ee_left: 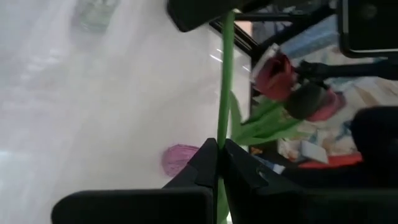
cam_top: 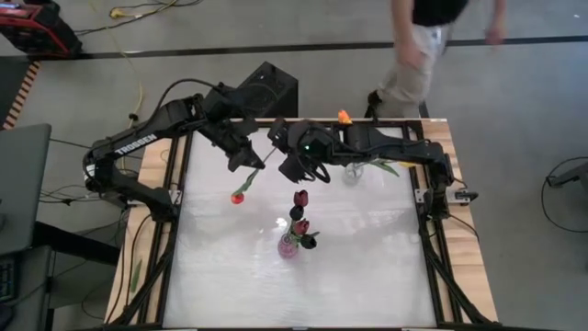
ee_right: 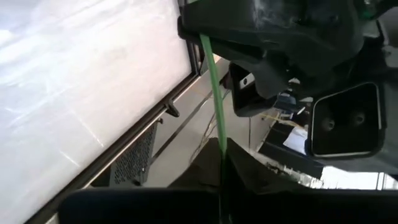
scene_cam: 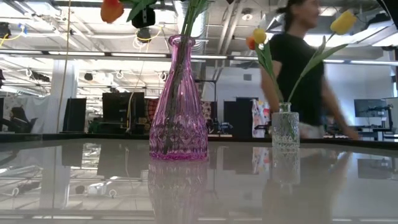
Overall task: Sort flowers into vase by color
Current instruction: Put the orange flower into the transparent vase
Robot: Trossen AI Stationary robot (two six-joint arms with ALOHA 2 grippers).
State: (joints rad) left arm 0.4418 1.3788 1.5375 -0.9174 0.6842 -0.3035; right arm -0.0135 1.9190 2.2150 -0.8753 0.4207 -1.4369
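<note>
Both arms are meeting over the far half of the white surface (cam_top: 349,276), beyond the pink vase (cam_top: 288,245). The left gripper (ee_left: 217,163) is pinching the thin green stem of an orange-red tulip (cam_top: 238,197), its fingers pressed tight on the stem; the flower head is hanging low, off to the left of the pink vase. The right gripper (ee_right: 222,163) is closing on the other end of that same stem, fingers nearly together around it, so the stem is running straight from one gripper to the other. In the pink vase several maroon tulips (cam_top: 300,217) are standing, their heads leaning toward the arms. A smaller clear vase (scene_cam: 285,129), farther back and to the right of the pink vase, is holding yellow tulips (scene_cam: 344,22) on long stems that are fanning out. From table height the pink vase (scene_cam: 178,106) is standing upright with green stems rising from its neck. Beyond the surface a person (cam_top: 421,55) in a dark top is walking past.
</note>
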